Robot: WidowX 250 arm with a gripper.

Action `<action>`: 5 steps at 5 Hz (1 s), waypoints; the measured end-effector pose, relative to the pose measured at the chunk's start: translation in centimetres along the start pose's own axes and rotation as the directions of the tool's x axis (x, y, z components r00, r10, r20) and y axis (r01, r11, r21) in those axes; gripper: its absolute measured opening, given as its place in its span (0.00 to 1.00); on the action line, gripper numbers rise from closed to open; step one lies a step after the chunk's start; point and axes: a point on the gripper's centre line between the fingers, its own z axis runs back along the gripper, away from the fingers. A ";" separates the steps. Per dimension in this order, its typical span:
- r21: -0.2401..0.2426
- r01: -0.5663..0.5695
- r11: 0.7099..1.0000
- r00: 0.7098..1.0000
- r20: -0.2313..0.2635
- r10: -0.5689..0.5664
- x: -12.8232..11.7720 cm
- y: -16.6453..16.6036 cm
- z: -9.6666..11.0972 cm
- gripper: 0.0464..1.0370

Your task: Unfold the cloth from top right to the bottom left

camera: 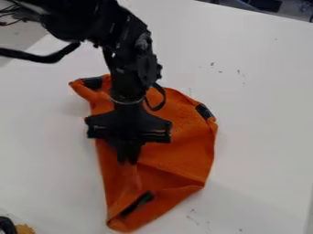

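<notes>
An orange cloth point(177, 155) lies on the white table in the camera view, partly folded, with raised creases across its lower half. Dark patches mark its upper left corner, its right edge and its narrow bottom end. The black gripper point(127, 160) hangs down over the left-centre part of the cloth, low against it. Whether it touches or holds fabric, I cannot tell. The arm and gripper hide part of the cloth's upper left area.
The white table point(250, 105) extends around the cloth, with small dark marks at the upper right and below the cloth. A black and tan object point(24, 229) sits at the bottom left corner. Dark cables point(9, 13) lie at the upper left.
</notes>
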 end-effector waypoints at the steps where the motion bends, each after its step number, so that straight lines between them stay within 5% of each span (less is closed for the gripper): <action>1: 0.082 0.013 0.997 1.000 0.014 -0.015 -0.4 1.9 2.2 0.01; 2: 0.138 -0.019 0.990 0.999 0.040 0.014 -0.8 4.4 3.5 0.01; 4: 0.249 -0.069 0.966 0.997 -0.012 0.075 -2.5 9.6 0.0 0.01; 5: 0.264 -0.083 0.961 0.993 -0.057 0.101 -3.3 11.3 -3.1 0.01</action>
